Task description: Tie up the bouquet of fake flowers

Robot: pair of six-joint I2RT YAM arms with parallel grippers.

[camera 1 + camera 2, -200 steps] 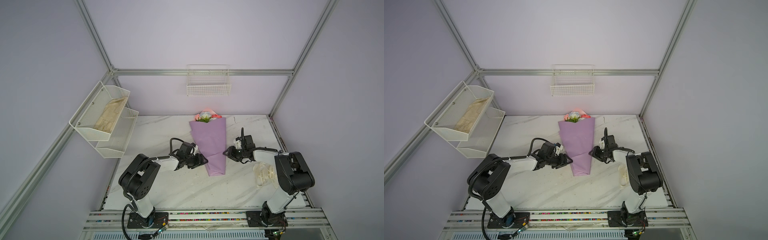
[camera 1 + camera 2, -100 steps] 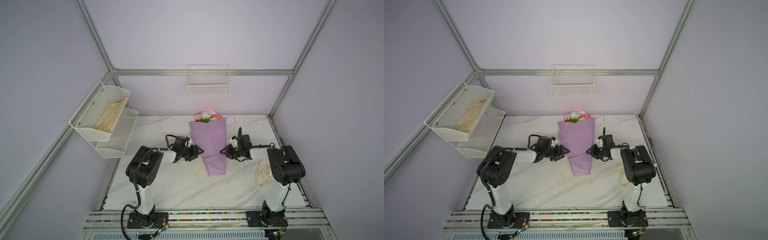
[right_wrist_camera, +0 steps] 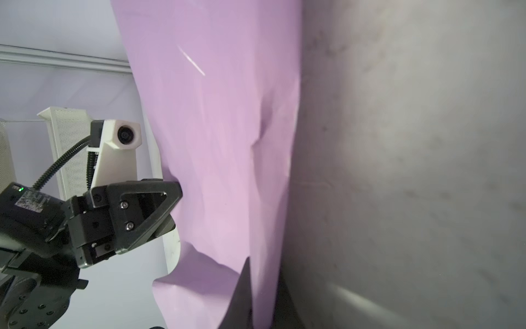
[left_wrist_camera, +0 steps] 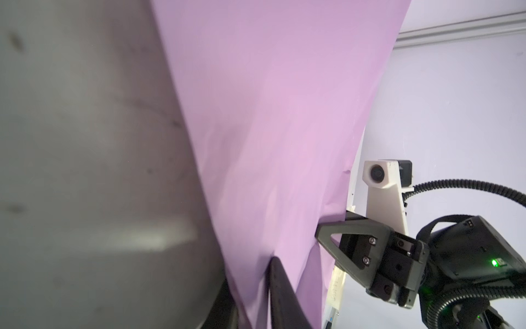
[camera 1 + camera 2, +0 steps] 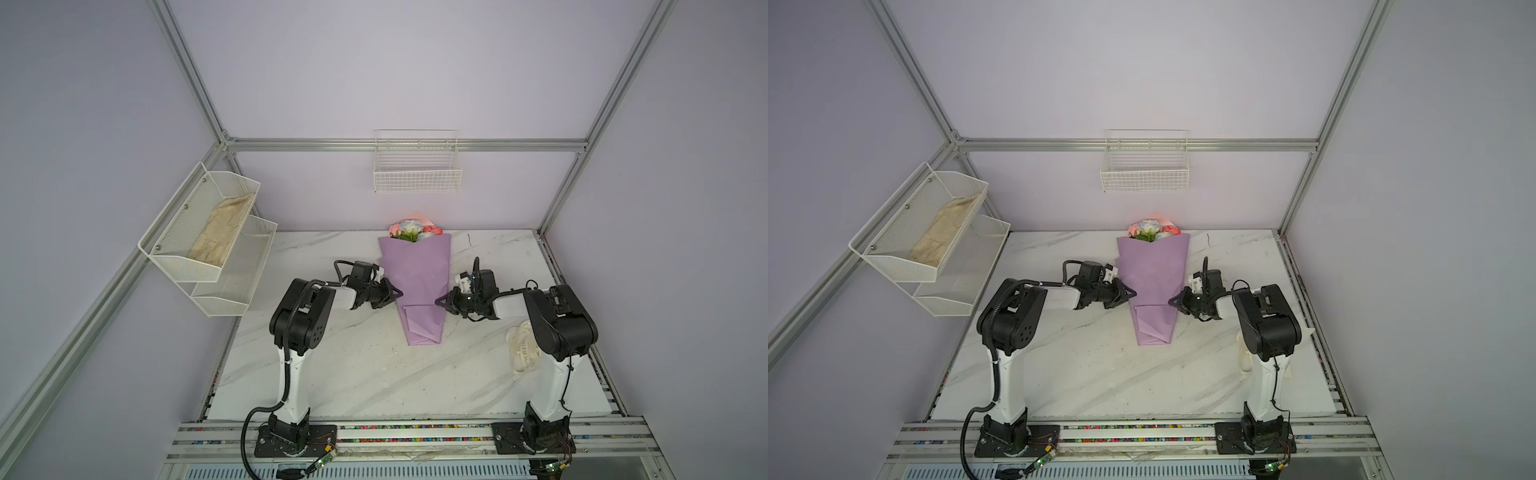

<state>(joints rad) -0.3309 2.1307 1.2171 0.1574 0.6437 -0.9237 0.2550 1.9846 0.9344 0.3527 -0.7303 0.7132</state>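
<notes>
The bouquet of fake flowers (image 5: 415, 274) (image 5: 1152, 270) lies on the marble table (image 5: 353, 374) in lilac wrap paper, with its blooms (image 5: 413, 230) toward the back wall. My left gripper (image 5: 397, 293) (image 5: 1133, 293) is at the wrap's left edge. In the left wrist view my left gripper (image 4: 250, 284) is partly closed on a fold of the lilac paper (image 4: 270, 142). My right gripper (image 5: 438, 301) (image 5: 1171, 301) is at the right edge. The right wrist view shows my right gripper (image 3: 262, 290) shut on the paper (image 3: 222, 142) there.
A cream ribbon with printed letters (image 5: 524, 349) lies on the table beside the right arm's base. A white wire basket (image 5: 417, 174) hangs on the back wall. A two-tier mesh rack (image 5: 199, 237) on the left wall holds a beige cloth (image 5: 222, 232).
Both grippers have moved toward the back wall along the sides of the wrap and narrowed on its paper edges. The bouquet has shifted slightly toward the back wall.
</notes>
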